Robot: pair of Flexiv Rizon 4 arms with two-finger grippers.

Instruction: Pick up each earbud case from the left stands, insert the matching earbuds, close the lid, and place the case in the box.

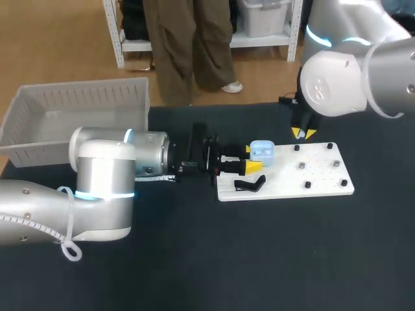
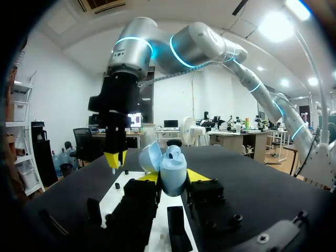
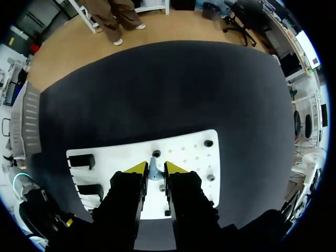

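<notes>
Earbud case (image 1: 262, 151) pale blue. Earbud (image 3: 153, 169) pale blue-grey. Left gripper (image 1: 254, 158), right gripper (image 1: 303, 134): black bodies, yellow tips. Board (image 1: 285, 184) white, pegs (image 1: 307, 184) black and grey. Table (image 1: 259, 259) black. Box (image 1: 78, 107) light grey. Left arm (image 1: 104, 175), right arm (image 1: 337, 78) silver, cyan rings.

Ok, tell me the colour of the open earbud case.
The case is light blue; left wrist view shows it best.

One case (image 1: 262, 152), two earbuds (image 3: 153, 170), one box (image 1: 84, 85), one white board (image 1: 284, 179) with three black stands (image 3: 81, 160) and six pegs (image 1: 329, 146)
</notes>
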